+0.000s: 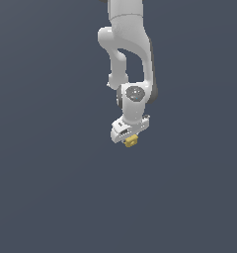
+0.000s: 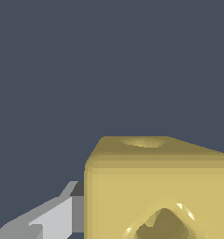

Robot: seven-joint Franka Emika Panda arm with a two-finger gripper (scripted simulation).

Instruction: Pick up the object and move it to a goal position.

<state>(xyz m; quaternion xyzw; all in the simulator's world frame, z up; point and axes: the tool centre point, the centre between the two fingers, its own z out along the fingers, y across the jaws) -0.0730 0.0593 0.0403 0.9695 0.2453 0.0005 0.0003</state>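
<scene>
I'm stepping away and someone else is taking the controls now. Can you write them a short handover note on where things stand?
Gripper: the white gripper is shut on the tiny yellow cube at the end of the white arm.
Cube: in the wrist view it fills the near frame, a gripper finger beside it.
Done: the cube appears picked up.
Left: carry it to the goal position, which shows in neither view, then release.

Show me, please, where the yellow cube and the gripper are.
yellow cube [image 1: 131, 141], exterior view, on its visible face below the gripper.
gripper [image 1: 130, 139], exterior view, midway between the fingers, around the cube.
</scene>
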